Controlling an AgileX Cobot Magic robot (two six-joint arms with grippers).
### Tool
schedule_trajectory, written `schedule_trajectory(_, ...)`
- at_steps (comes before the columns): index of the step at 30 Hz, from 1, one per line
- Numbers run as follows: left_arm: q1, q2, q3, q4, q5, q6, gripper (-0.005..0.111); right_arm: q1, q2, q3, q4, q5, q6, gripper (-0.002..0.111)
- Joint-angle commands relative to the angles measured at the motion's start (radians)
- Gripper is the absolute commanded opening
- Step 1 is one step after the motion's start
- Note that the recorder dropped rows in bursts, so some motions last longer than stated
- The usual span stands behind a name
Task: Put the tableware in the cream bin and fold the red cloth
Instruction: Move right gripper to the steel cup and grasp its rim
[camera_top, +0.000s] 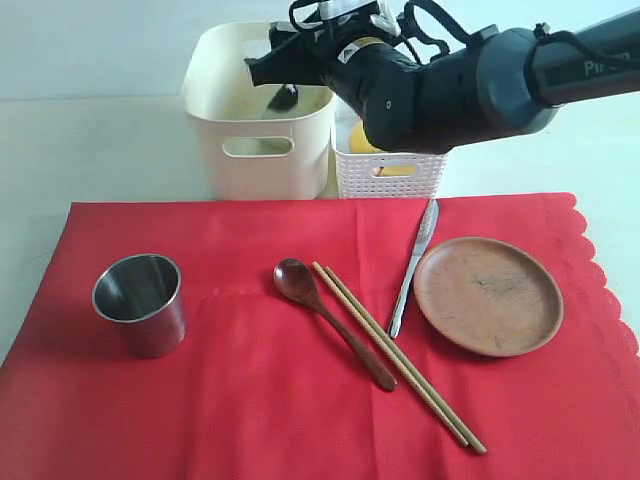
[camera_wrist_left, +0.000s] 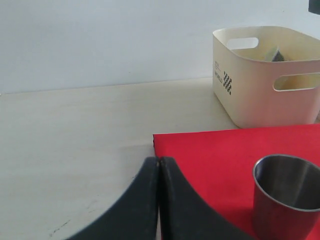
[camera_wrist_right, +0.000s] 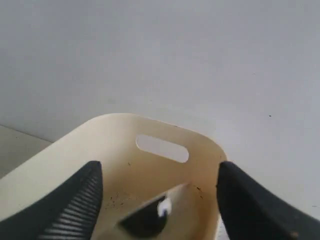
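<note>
Broadly, a large bright red fabric cloth (camera_top: 250, 400) fills the lower frame. At upper centre a tall cream plastic bin (camera_top: 220, 110) stands behind it, right jaws spread above its opening. On the cloth: round reddish-brown plate (camera_top: 488, 295) right, steel cup (camera_top: 140, 303) left, wooden chopsticks (camera_top: 398, 356), dark brown spoon (camera_top: 330, 320) and silver table knife (camera_top: 412, 268) between. Left jaws are pressed together.

The red cloth (camera_top: 250, 400) is matt woven fabric, lightly creased. On it, the steel cup (camera_top: 140, 303) is brushed metal with a soft sheen, the spoon (camera_top: 335, 325) glossy dark wood, the chopsticks (camera_top: 400, 360) pale bare wood, the knife (camera_top: 413, 268) shiny metal, and the plate (camera_top: 488, 296) matt, scuffed reddish-brown. Behind the cloth, the cream bin (camera_top: 230, 175) is smooth plastic and the white basket (camera_top: 390, 180) perforated plastic
</note>
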Motion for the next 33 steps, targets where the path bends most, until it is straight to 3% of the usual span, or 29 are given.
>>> schedule_trajectory(1, -0.004, -0.006, 0.000, 0.005, -0.004, -0.005, 0.003, -0.004, -0.042, -0.005, 0.002, 0.059, -0.059, 0.068)
schedule_trajectory(9, -0.004, -0.006, 0.000, 0.005, -0.004, -0.005, 0.003, -0.004, -0.231, -0.005, 0.009, 0.492, -0.259, 0.060)
schedule_trajectory(19, -0.004, -0.006, 0.000, 0.005, -0.004, -0.005, 0.003, 0.045, -0.366, -0.004, 0.006, 0.799, -0.298, 0.001)
schedule_trajectory(30, -0.004, -0.006, 0.000, 0.005, -0.004, -0.005, 0.003, 0.221, -0.270, -0.004, 0.008, 0.844, -0.302, 0.000)
schedule_trajectory(33, -0.004, -0.006, 0.000, 0.005, -0.004, -0.005, 0.003, 0.250, -0.219, -0.004, 0.008, 0.792, -0.239, 0.005)
